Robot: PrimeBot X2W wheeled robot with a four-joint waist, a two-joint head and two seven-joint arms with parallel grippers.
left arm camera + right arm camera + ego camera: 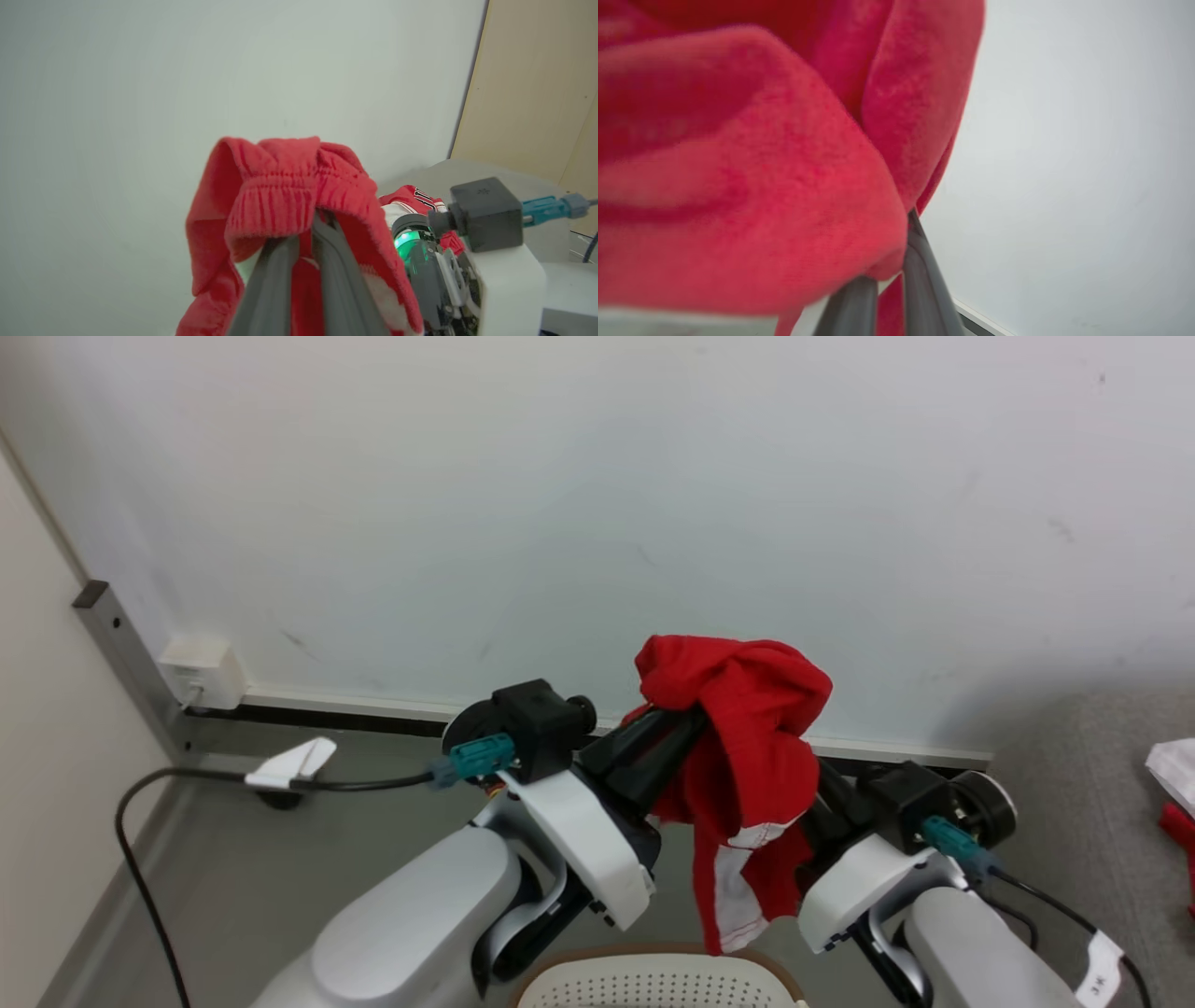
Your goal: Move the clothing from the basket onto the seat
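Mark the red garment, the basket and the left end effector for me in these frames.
red garment (747, 728), head view, on the bunched upper fold.
basket (635, 987), head view, on its perforated wall below the brown rim.
left end effector (303, 233), left wrist view, between the fingertips pinching the waistband.

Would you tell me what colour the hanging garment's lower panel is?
The panel is white, amid red; best in head view.

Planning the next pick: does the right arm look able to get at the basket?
Probably not: the right gripper is shut on the red garment, sharing it with the left gripper, so its fingers are taken.
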